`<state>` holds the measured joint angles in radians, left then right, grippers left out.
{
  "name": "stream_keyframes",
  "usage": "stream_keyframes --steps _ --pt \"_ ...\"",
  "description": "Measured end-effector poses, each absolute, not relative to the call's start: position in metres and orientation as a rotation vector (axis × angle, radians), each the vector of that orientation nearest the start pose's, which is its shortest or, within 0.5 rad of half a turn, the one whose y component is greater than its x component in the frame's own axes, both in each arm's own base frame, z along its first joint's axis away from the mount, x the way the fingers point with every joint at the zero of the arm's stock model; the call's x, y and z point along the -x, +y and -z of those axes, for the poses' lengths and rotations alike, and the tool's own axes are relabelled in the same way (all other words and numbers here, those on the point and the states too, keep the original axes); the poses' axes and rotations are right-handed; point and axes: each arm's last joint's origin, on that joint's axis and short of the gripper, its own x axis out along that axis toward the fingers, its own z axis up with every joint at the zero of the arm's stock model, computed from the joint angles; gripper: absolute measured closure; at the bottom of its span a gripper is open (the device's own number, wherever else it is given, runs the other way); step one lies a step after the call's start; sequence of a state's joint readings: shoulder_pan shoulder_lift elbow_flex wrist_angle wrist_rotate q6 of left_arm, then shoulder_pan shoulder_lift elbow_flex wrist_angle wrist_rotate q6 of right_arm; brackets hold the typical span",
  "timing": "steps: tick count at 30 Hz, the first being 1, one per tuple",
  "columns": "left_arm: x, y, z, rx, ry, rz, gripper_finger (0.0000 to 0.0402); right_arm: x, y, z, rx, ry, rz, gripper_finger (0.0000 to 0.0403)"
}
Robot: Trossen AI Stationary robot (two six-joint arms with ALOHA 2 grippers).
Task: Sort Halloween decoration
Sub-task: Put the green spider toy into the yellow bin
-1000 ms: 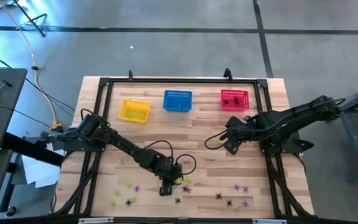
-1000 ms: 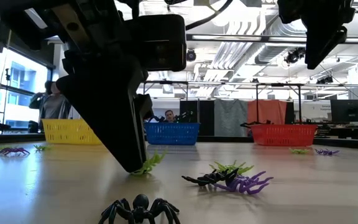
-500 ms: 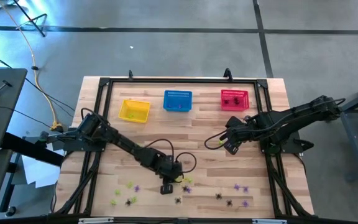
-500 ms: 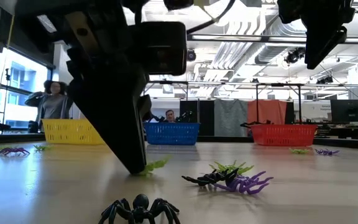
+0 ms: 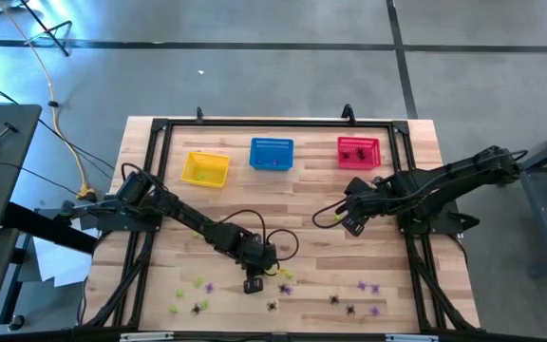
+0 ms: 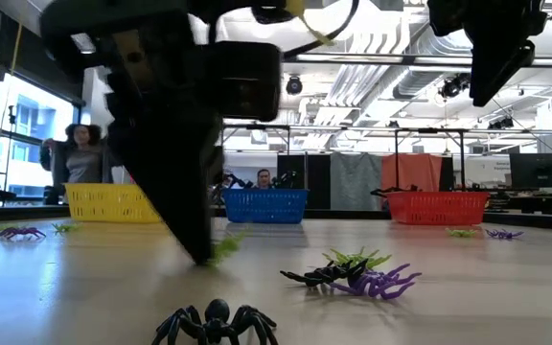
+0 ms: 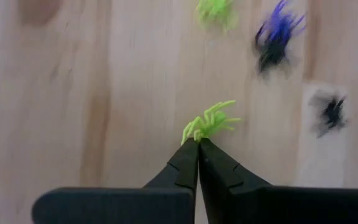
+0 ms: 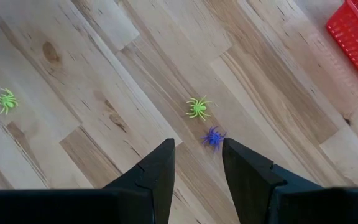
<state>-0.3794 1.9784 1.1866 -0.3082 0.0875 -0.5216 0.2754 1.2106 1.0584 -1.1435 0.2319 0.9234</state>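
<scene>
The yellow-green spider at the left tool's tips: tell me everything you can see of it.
The yellow-green spider is a tiny trinket that looks like plastic, with thin curved legs fanned away from the left tool. That tool is shut on its near edge, its tips down at the wooden table. The spider looks level with the boards; whether it rests on them is unclear. Nothing else touches it; other spiders lie apart.

We count three mesh baskets along the worktop's [image 5: 302,214] far edge: one yellow [image 5: 205,169], one blue [image 5: 272,154], one red [image 5: 359,151]; two arms.
</scene>
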Motion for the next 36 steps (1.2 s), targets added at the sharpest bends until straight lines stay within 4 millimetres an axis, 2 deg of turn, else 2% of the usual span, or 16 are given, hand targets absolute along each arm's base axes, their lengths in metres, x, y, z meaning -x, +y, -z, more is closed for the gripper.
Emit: stream_keyframes --steps 9,12,15,20,26,31,36 --pt "-0.350 -0.141 -0.152 0.290 1.127 0.103 0.0401 -0.199 0.049 -0.281 -0.480 1.136 0.523 0.0273" --pt "-0.345 -0.132 -0.166 0.274 1.121 0.050 0.0401 -0.200 0.049 -0.281 -0.480 1.134 0.523 0.0273" --pt "-0.336 -0.115 -0.184 0.235 1.131 -0.056 0.0401 -0.200 0.050 -0.281 -0.481 1.133 0.521 0.0273" --pt "-0.317 -0.074 -0.219 0.145 1.122 -0.237 0.0401 -0.200 0.050 -0.281 -0.485 1.126 0.519 0.0273" --pt "-0.292 -0.006 -0.246 0.138 1.174 -0.506 0.0401 -0.201 0.050 -0.281 -0.489 1.117 0.514 0.0273" --pt "-0.276 0.050 -0.247 0.192 1.263 -0.655 0.0401 -0.202 0.050 -0.281 -0.490 1.116 0.513 0.0273" --pt "-0.255 0.096 -0.226 0.286 1.351 -0.759 0.0401 -0.202 0.050 -0.281 -0.490 1.116 0.513 0.0273"
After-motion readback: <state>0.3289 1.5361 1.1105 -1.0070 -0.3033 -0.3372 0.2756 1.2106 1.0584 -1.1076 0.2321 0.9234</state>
